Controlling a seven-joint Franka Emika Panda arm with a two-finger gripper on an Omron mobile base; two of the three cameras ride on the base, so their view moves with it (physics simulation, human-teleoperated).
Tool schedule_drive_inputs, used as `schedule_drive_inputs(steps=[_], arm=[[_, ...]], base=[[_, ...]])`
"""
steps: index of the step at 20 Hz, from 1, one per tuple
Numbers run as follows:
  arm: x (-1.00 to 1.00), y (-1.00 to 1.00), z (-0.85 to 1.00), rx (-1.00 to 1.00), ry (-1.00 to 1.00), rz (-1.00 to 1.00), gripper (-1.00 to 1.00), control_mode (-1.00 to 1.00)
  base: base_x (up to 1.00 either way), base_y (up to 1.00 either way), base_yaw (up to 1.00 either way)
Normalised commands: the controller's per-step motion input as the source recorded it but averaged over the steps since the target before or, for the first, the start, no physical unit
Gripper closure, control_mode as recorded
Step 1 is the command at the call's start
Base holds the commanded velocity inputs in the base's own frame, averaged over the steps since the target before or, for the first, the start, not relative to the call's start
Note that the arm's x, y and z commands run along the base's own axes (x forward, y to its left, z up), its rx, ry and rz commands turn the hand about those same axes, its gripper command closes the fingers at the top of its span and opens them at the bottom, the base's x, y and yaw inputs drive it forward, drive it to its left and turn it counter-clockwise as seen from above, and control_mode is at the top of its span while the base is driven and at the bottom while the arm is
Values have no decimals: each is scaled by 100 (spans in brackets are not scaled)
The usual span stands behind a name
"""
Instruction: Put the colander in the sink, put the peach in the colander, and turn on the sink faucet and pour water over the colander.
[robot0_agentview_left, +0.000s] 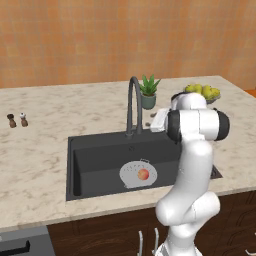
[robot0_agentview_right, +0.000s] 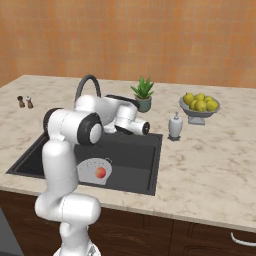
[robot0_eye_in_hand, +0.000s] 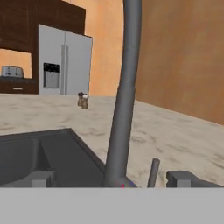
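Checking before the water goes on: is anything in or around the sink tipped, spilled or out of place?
Nothing stands out. The colander sits flat in the sink with the peach inside; the faucet stands upright, with no water visible.

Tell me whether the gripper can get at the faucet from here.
Probably yes. In the hand view the faucet rises just ahead between the fingertips, with nothing between them. Whether the handle is reachable, I cannot tell.

both base views look down over the sink (robot0_agentview_left: 100, 150); hand view faces the faucet (robot0_eye_in_hand: 124, 87) close up.
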Motion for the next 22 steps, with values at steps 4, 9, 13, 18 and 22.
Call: schedule_drive_inputs(steps=[4, 9, 13, 18, 22], arm=[[61, 31, 1, 14, 0, 0, -100, -100], [74, 18, -19, 4, 4, 0, -100, -100], [57, 0, -49, 0, 7, 0, -100, -100], [37, 0, -51, 0, 4, 0, -100, -100], [38, 0, -9, 2, -1, 0, 100, -100]], base=[[0, 0, 0], [0, 0, 0], [0, 0, 0], [0, 0, 0], [0, 0, 0]])
